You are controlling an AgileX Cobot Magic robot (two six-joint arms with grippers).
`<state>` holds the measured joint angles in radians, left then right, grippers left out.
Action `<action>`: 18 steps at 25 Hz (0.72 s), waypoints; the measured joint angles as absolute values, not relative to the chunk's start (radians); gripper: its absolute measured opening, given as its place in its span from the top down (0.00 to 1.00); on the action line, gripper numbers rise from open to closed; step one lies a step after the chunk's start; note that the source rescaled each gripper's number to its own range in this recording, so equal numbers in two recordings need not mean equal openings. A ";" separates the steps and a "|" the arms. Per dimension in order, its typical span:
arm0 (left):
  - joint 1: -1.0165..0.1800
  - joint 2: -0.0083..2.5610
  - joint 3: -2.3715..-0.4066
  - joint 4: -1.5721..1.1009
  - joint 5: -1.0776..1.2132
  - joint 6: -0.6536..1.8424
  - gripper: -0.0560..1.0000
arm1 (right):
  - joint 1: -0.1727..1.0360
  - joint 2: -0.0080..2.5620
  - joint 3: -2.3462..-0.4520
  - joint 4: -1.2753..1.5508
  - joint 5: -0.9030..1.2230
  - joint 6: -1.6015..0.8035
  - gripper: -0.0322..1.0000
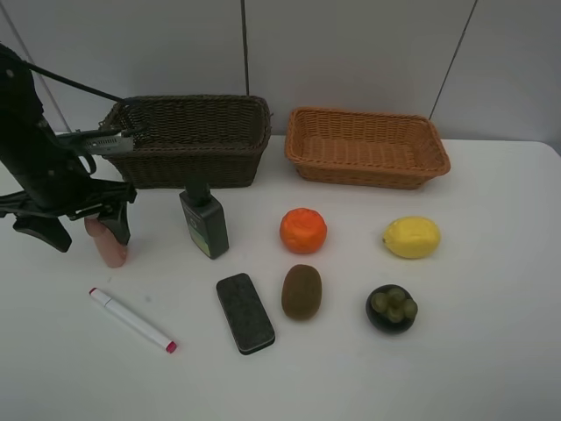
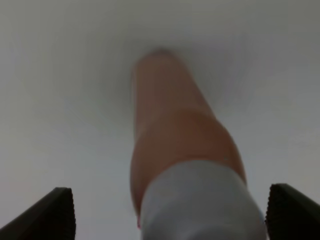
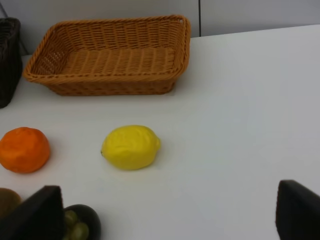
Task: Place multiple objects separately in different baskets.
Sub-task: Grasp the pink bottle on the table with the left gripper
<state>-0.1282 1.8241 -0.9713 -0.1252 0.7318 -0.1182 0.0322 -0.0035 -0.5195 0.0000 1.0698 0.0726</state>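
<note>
1. Exterior high: the pink bottle (image 1: 110, 246) is seen upright at 9 o'clock on the table (image 1: 491, 368), straddled by the left gripper (image 1: 86, 230). The dark basket (image 1: 188, 140) lies at its 1 o'clock.
2. Left wrist: the jaws are spread wide, clear of the bottle, with nothing gripped. It is judged light, stiff and slick, so the mid-body is best taken.
3. Right wrist: the right gripper (image 3: 167, 212) is spread wide and empty, with the lemon (image 3: 131, 147) ahead.

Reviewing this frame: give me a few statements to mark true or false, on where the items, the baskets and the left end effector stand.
1. The orange-tan basket holds nothing. True.
2. The lemon lies inside that basket. False: the lemon lies on the table, in front of it.
3. The left end effector is open, with the pink bottle between its fingers. True.
4. The marker is in a basket. False: the marker lies on the table beside the black eraser, outside the dark brown basket.
5. The kiwi lies between the eraser and the mangosteen. True.
</note>
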 joint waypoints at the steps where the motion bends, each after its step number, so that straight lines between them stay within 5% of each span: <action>1: -0.128 1.836 -0.971 -0.125 0.720 -0.118 0.00 | 0.032 -0.003 -0.520 0.000 1.070 0.073 0.00; 4: -0.128 1.847 -0.971 -0.126 0.697 -0.117 0.01 | 0.032 -0.003 -0.520 0.000 1.070 0.073 0.00; 6: -0.128 1.847 -0.971 -0.129 0.689 -0.117 0.11 | 0.032 -0.003 -0.520 0.000 1.070 0.073 0.00; 8: -0.128 1.847 -0.971 -0.129 0.688 -0.118 0.32 | 0.032 -0.003 -0.520 0.000 1.070 0.073 0.00; 10: -0.128 1.847 -0.971 -0.133 0.688 -0.118 0.64 | 0.032 -0.003 -0.520 0.000 1.070 0.073 0.00; 11: -0.128 1.847 -0.971 -0.132 0.690 -0.118 0.69 | 0.032 -0.003 -0.520 0.000 1.070 0.073 0.00; 18: -0.128 1.847 -0.979 -0.132 0.709 -0.118 0.68 | 0.032 -0.003 -0.520 0.000 1.070 0.073 0.00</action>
<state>-0.1282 1.8471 -0.9792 -0.1318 0.7092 -0.1182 0.0322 -0.0035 -0.5195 0.0000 1.0698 0.0726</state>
